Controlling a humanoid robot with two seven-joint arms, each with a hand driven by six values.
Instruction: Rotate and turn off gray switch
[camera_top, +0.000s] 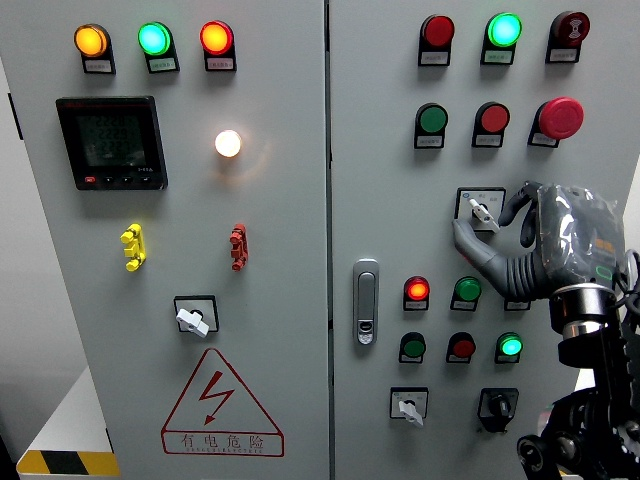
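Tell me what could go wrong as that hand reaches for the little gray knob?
The right robot hand is at the gray switch, fingers not clearly closed on it, so they might slip off the small lever. The hand also hides buttons below it, near the lit red light and could bump one.

Gray switch (481, 209), knob tilted on its square plate, upper right panel.

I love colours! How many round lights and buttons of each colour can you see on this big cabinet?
Red: 7
Green: 6
Orange: 1
White: 1
Total: 15 in view; the right hand may hide another.
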